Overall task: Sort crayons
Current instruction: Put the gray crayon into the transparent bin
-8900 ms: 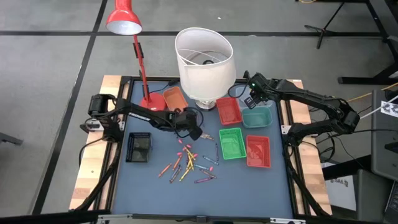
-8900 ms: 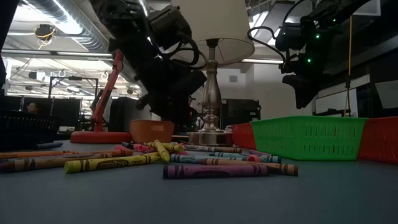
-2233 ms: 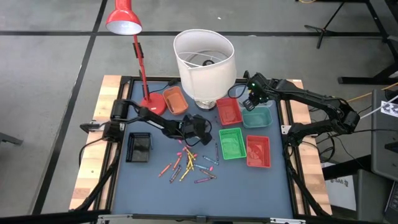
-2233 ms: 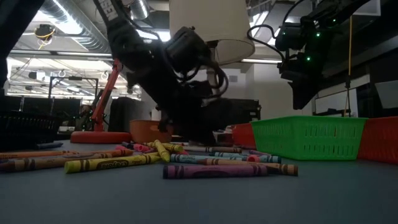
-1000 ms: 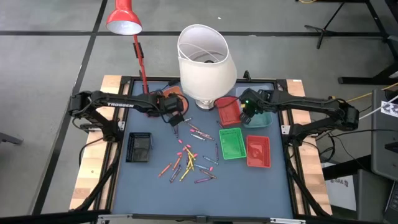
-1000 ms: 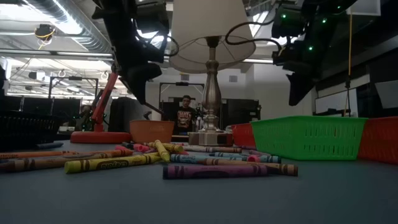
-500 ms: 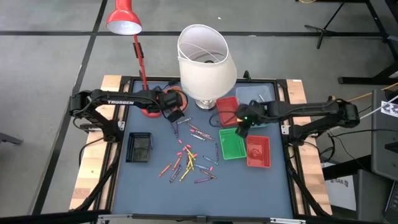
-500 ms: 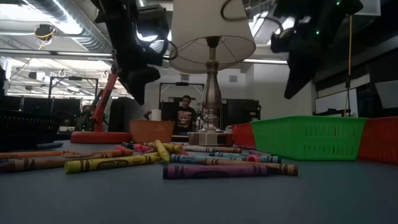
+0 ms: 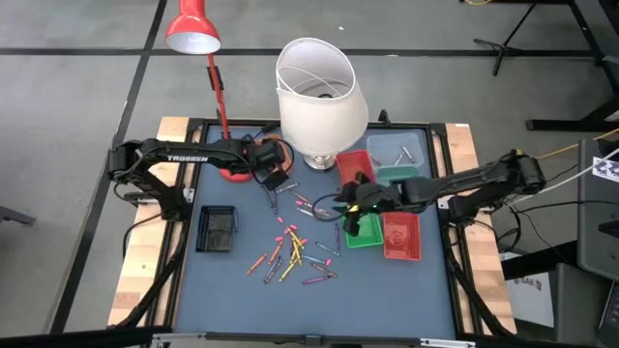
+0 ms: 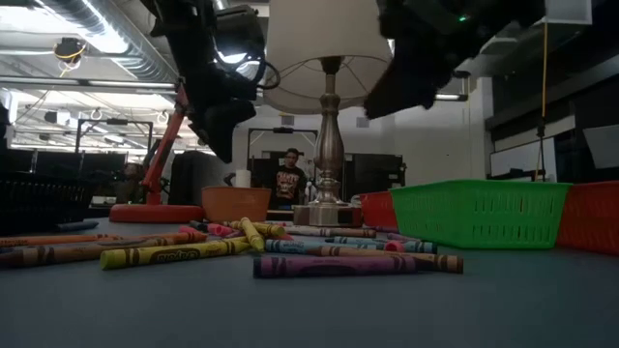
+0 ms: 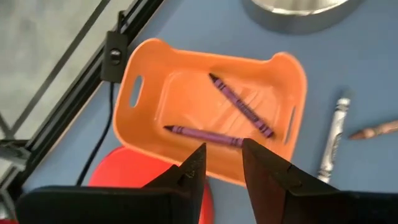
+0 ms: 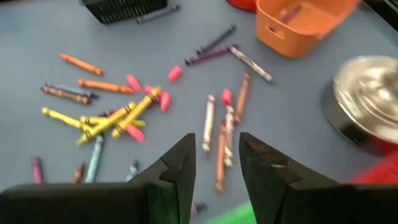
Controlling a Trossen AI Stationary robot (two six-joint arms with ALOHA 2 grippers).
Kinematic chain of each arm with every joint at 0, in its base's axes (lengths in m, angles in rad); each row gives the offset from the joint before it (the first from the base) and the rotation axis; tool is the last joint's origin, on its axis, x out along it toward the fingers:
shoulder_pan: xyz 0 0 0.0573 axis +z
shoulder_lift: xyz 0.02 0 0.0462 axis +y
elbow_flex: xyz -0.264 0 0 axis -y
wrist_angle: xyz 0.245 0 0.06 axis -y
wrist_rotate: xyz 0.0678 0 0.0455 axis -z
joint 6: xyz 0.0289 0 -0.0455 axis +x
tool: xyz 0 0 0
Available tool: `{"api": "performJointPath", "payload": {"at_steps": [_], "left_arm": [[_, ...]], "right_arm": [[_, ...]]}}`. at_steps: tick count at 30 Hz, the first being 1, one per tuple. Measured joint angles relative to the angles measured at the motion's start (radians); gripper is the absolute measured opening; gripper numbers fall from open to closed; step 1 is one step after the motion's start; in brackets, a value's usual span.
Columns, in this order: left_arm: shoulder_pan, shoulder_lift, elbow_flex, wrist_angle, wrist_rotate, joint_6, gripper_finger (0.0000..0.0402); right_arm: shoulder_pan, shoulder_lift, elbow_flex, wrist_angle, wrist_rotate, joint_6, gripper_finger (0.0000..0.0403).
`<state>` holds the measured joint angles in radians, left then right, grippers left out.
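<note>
1. Two pincers are in play. The left pincer [image 11: 222,163] hangs just above the near wall of the orange tray [image 11: 155,87], fingers apart with a narrow gap and nothing between them. In the high view it [image 9: 274,181] sits beside the orange tray [image 9: 275,148], next to the red lamp base [image 9: 232,171].
2. Two purple crayons [image 11: 239,106] lie inside the orange tray, one straight and one diagonal, ends close together.
3. A pale crayon [image 11: 331,138] and a brown crayon [image 11: 375,129] lie on the blue tabletop [image 9: 242,280] just outside the orange tray.
4. The right pincer [image 12: 216,163] is held above the tabletop with fingers apart and empty, facing the crayon scatter, with the orange tray [image 12: 305,22] well beyond. In the high view it [image 9: 350,202] is over the edge of the green tray [image 9: 364,234], well apart from the orange tray.
5. Most crayons [image 9: 292,249] lie loose on the tabletop, in front of the orange tray and toward the green tray: yellow [image 12: 102,119], orange [image 12: 81,63], pink stubs [image 12: 175,73], brown and white ones [image 12: 225,138].
6. The low view shows the crayons [image 10: 334,263] flat on the tabletop, both arms above them.
7. The black tray [image 9: 216,228] sits well to the side of the orange tray; the white lampshade [image 9: 319,87] and red lamp [image 9: 191,29] stand close by it.
8. The red tray [image 9: 401,236] sits beside the green one; a clear tray behind the teal one holds pale sticks.
9. A person [image 10: 287,179] stands in the room, far behind the orange tray.
</note>
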<state>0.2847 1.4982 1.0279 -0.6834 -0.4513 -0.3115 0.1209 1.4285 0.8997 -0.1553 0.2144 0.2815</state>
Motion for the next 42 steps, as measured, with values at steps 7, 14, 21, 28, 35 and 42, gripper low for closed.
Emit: {"api": "performJointPath", "payload": {"at_steps": [7, 14, 21, 28, 35, 42], "left_arm": [[-0.029, 0.000, 0.000, 0.046, 0.005, 0.000, 0.0088], [-0.067, 0.000, 0.001, 0.053, 0.005, -0.002, 0.0089], [-0.100, 0.000, 0.001, 0.058, 0.004, -0.002, 0.0089], [-0.121, 0.000, 0.001, 0.067, 0.004, -0.002, 0.0089], [-0.122, 0.000, 0.001, 0.073, 0.004, -0.002, 0.0089], [-0.122, 0.000, 0.001, 0.074, 0.004, -0.002, 0.0089]], "right_arm": [[-0.003, 0.157, 0.000, 0.169, 0.016, -0.002, 0.0122], [-0.006, 0.259, 0.001, 0.237, 0.055, -0.003, 0.0122], [-0.017, 0.328, 0.001, 0.297, -0.009, 0.001, 0.0122], [-0.016, 0.397, 0.002, 0.361, -0.046, 0.001, 0.0122], [-0.017, 0.446, 0.002, 0.379, -0.044, 0.001, 0.0122], [-0.017, 0.458, 0.002, 0.347, -0.040, 0.001, 0.0122]]}}
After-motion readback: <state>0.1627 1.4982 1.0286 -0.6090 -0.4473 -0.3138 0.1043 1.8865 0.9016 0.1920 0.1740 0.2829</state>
